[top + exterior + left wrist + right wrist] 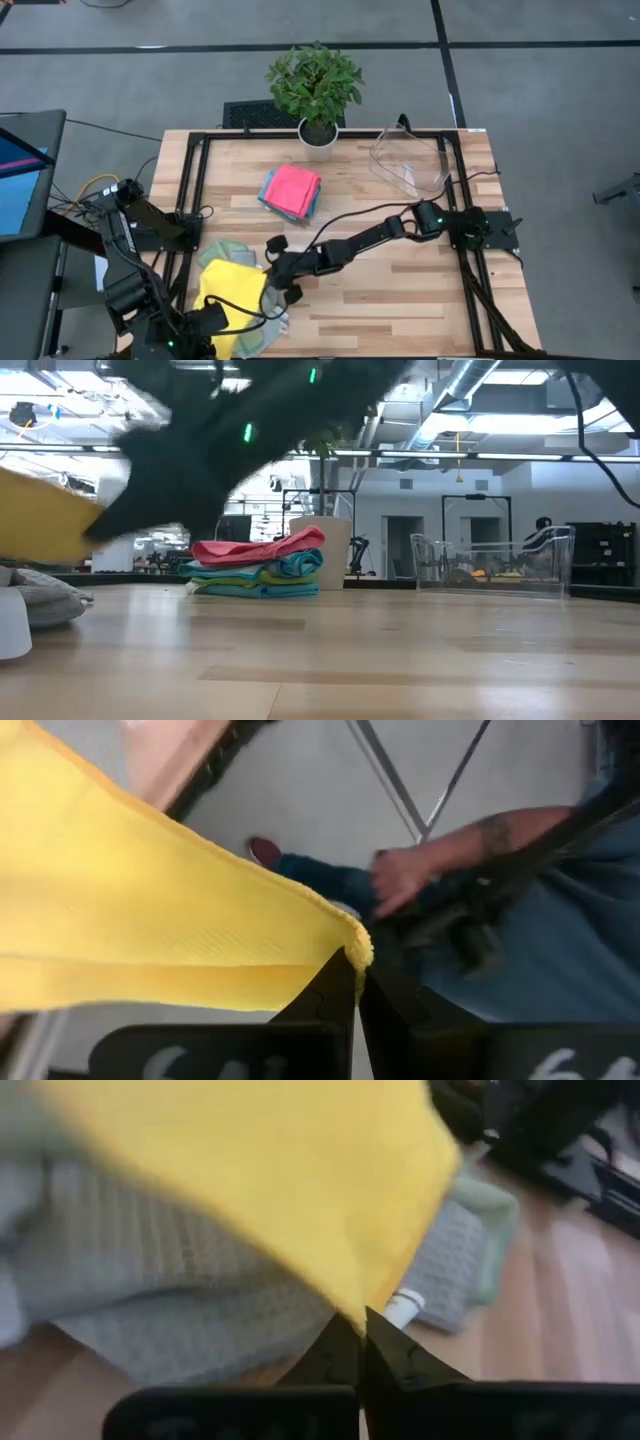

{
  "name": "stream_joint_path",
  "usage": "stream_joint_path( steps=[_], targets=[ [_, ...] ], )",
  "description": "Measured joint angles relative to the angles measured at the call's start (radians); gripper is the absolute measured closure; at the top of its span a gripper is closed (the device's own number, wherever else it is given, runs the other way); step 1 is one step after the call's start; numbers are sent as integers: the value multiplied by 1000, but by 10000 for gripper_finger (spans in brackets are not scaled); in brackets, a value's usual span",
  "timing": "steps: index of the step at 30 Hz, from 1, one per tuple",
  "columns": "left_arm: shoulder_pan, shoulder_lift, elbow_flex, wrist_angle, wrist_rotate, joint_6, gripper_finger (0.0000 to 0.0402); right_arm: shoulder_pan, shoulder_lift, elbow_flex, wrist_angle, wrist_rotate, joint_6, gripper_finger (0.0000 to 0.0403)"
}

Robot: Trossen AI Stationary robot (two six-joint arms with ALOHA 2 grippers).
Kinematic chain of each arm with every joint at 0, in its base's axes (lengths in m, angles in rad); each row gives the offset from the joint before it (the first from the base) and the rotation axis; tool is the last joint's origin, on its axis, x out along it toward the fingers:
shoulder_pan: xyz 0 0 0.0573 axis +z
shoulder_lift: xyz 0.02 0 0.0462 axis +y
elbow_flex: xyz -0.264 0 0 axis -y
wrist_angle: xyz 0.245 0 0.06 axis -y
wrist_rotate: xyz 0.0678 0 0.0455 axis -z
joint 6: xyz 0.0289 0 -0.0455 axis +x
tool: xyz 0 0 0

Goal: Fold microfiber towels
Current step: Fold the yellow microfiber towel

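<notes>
Yellow towel (232,288) sits at the near-left corner of the table (400,290), on top of a heap of unfolded grey/sage towels (228,250). Both tools are on it: left tool (357,982) is pinched shut on one corner, shown by the left wrist view w/ cloth running taut away from the tips; right tool (362,1338) is clamped shut on another corner or edge, cloth fanning out from the tips w/ the grey cloths below. In the low view the yellow edge (45,515) hangs above the table, so it looks lifted, not lying flat. Handling, judged: very light, fully limp, no stiffness, so it drapes and sags btw the two grips; the nap looks grippy, not slick, so a corner pinch should hold. Nothing fragile. Best hold is right at the corners, keeping them apart so the sheet stays spread; mid-edge grabs would bunch it. Risk: the soft pile underneath may snag and come along. Done stack of folded towels (291,190), pink on top, lies mid-table near the potted plant (315,95); the clear bin (410,160) stands far right.
</notes>
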Motion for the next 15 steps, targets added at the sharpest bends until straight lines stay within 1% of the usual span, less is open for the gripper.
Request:
stream_joint_path(
  steps=[5, 9, 12, 15],
  targets=[
    [5, -10, 0, -92, -34, 75, 400, -14, -158, 1, -177, 1, 105, 393],
    [7, -27, 0, -239, -57, 106, 400, -12, -282, 1, -336, 6, 176, 393],
    [7, -47, 0, -339, -84, 129, 400, 4, -377, 1, -473, 44, 250, 393],
    [11, -81, 0, -389, -133, 184, 400, 21, -463, 1, -650, 106, 334, 393]
  ],
)
